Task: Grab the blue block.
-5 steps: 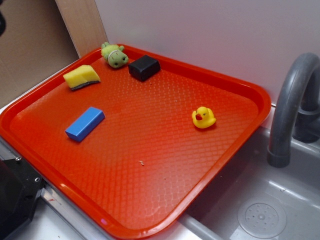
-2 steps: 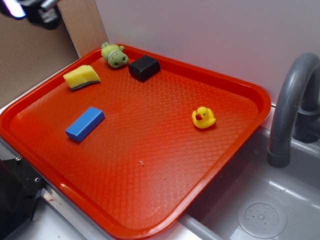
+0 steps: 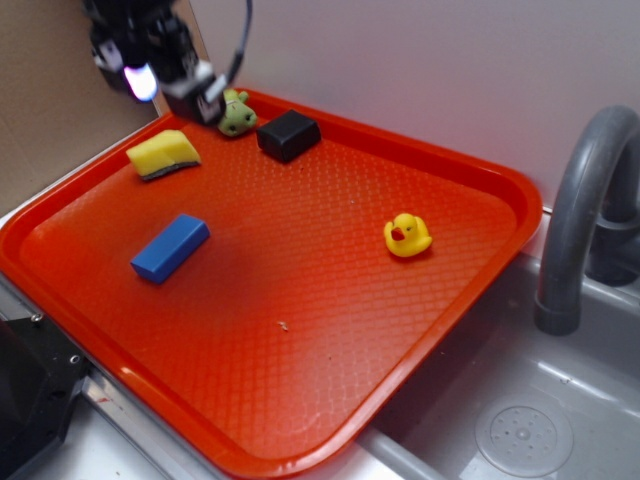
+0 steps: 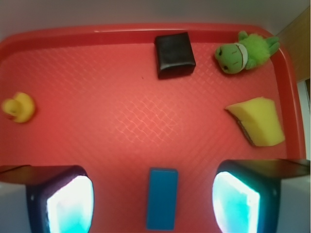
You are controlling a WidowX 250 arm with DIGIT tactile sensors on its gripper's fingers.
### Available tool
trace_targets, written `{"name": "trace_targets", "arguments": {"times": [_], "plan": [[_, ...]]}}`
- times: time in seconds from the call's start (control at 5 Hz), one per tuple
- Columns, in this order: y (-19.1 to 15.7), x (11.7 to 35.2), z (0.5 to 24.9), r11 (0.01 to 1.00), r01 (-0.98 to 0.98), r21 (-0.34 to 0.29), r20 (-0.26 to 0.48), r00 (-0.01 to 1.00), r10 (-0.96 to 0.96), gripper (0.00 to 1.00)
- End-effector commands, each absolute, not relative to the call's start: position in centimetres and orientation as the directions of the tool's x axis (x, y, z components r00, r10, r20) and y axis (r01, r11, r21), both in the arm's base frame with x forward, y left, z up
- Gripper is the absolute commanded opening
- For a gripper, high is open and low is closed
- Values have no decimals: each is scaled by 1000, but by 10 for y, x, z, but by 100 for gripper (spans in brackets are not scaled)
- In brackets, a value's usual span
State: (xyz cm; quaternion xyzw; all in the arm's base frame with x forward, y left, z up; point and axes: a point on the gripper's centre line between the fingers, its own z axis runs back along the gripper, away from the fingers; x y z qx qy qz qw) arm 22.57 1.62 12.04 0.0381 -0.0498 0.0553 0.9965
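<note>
Wrist view, left to right: I see the rubber duck (image 4: 18, 107) at the tray's (image 4: 97, 97) left edge, the blue block (image 4: 162, 198) lying flat between my gripper's (image 4: 153, 204) spread, empty fingers, the black block (image 4: 174, 54) beyond it, then the green plush (image 4: 243, 51) and yellow sponge (image 4: 260, 121).

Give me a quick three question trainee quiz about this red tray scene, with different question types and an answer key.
1. True or false: the gripper is open, holding nothing.
2. Which object lies nearest the small bright-blue rectangular block? A) yellow rubber duck B) yellow sponge C) black squarish block
3. Fill in: the green plush toy sits in the red plastic tray's far ____.

Key: 1 true; 2 B; 3 corner.
</note>
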Motion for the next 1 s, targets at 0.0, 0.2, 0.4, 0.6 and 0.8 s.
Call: {"name": "trace_targets", "arguments": {"times": [0.0, 0.2, 0.4, 0.6, 0.8], "plan": [[14, 196, 91, 989, -68, 131, 73, 996, 58, 100], [21, 192, 73, 986, -75, 152, 30, 997, 71, 100], [32, 202, 46, 980, -96, 176, 3, 995, 97, 100], [40, 207, 32, 983, -104, 154, -24, 994, 109, 100], [46, 202, 18, 988, -102, 120, -60, 992, 109, 100]]}}
